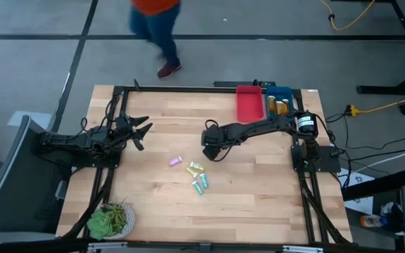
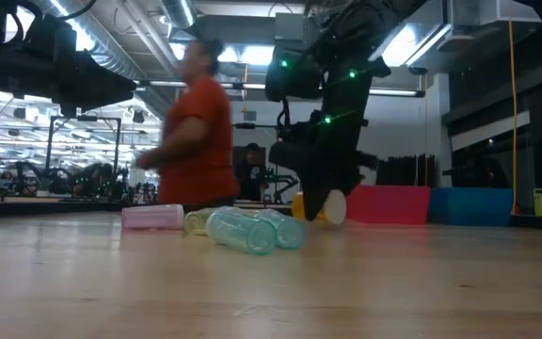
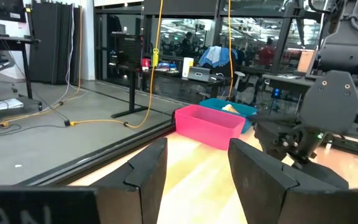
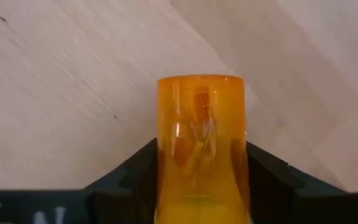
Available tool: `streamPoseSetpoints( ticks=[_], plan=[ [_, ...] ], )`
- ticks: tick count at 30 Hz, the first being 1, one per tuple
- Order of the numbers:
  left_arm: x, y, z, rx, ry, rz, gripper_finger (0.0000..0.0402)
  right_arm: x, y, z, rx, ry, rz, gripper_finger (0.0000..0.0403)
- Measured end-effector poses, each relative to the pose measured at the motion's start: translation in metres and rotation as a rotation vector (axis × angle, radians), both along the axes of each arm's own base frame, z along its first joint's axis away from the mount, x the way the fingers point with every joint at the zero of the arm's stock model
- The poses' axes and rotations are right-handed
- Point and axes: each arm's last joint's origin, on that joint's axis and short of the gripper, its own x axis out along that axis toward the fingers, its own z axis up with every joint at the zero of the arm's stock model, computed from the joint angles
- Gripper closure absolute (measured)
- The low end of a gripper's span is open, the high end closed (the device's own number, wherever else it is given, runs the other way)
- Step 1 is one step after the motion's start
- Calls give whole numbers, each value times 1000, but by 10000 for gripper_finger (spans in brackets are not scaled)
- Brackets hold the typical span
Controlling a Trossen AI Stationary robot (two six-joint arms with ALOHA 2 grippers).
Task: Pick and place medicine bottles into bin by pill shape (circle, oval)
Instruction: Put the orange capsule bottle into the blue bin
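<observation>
The right arm's dark two-finger gripper point(image 1: 210, 149) hangs over the middle of the pale wooden surface point(image 1: 259, 190), its fingers closed against the sides of a translucent orange cylindrical pill bottle point(image 4: 201, 149); in the right wrist view the bottle stands between the two dark fingers point(image 4: 269, 177) with bare wood beyond it; in the low view the same gripper point(image 2: 327, 202) sits low over the surface with a pale cap point(image 2: 336, 207) showing at its tip. The left arm's dark gripper point(image 1: 140, 131) waits near the left edge of the surface, well apart from the bottles, its fingers point(image 3: 148, 171) partly open and holding nothing. A loose cluster of small bottles lies on the surface just in front of the right gripper: a pastel purple bottle point(image 1: 175, 161), two yellow bottles point(image 1: 195, 168), and two teal-green bottles point(image 1: 201, 184); in the low view they lie on their sides, touching or nearly so. At the far right corner stand a pink-red rectangular plastic bin point(image 1: 250, 103) and a blue bin point(image 1: 281, 98) just beside it, the blue one with orange bottles inside. A small green leafy plant point(image 1: 108, 220) sits at the near left corner; a person in an orange top point(image 2: 199, 132) is beyond the far edge.
</observation>
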Motion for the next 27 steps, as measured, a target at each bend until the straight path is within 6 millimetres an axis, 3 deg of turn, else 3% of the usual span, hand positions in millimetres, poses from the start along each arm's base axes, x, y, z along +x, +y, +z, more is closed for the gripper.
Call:
streamPoseSetpoints(
  ticks=[6,14,17,22,27],
  plan=[
    [0,0,0,0,0,0,236,0,-3,32,-117,145,6,211],
    [0,0,0,0,0,0,236,-23,-19,109,-389,438,-136,209],
    [0,0,0,0,-1,0,236,-29,-32,135,-405,327,-157,209],
    [0,0,0,0,4,-2,236,-67,-56,177,-481,261,-303,209],
    [0,0,0,0,3,-12,236,-123,-74,204,-465,179,-444,210]
  ],
)
